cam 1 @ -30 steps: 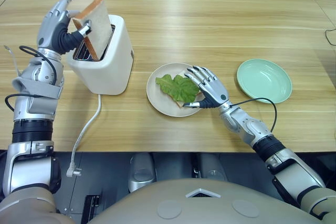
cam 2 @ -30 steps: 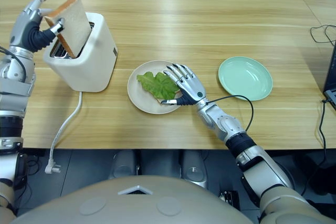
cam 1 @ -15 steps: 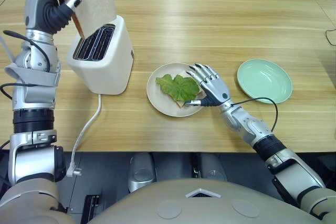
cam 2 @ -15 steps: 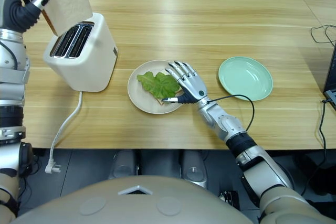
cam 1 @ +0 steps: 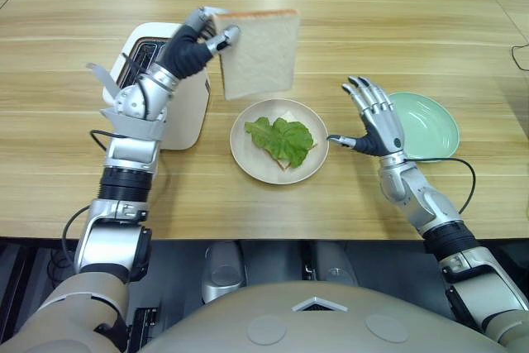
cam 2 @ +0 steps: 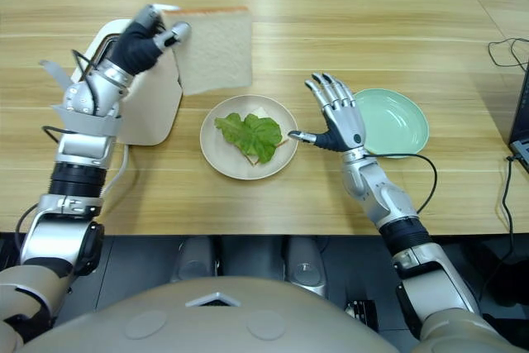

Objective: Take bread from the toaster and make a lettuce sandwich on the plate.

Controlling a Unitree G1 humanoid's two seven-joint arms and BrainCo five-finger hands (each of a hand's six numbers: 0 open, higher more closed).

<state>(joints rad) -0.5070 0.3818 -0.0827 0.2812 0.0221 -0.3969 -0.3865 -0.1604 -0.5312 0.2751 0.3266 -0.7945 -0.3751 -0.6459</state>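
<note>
1. My left hand [cam 1: 197, 35] is closed on the left edge of a slice of bread [cam 1: 259, 54]. The fingers curl around the crust.
2. The slice is out of the toaster [cam 1: 192, 110]. It hangs with its broad face toward the camera, above the table [cam 1: 372, 22], between the toaster and the plate [cam 1: 249, 159]. In the left eye view its lower edge sits just above the plate's far rim.
3. The toaster stands on the left side of the table, partly covered by my left forearm.
4. The round, tan plate lies at the table's centre. On it rests a lettuce leaf [cam 1: 282, 139], and under the leaf lies a lower slice of bread [cam 1: 290, 116], showing at the far edge of the leaf.
5. My right hand [cam 1: 377, 118] holds nothing. Its fingers are spread and extended, pointing away from me. It is just to the right of the plate and apart from it.
6. A green dish [cam 1: 431, 126] lies to the right of that hand, which overlaps the dish's left rim in both views.
</note>
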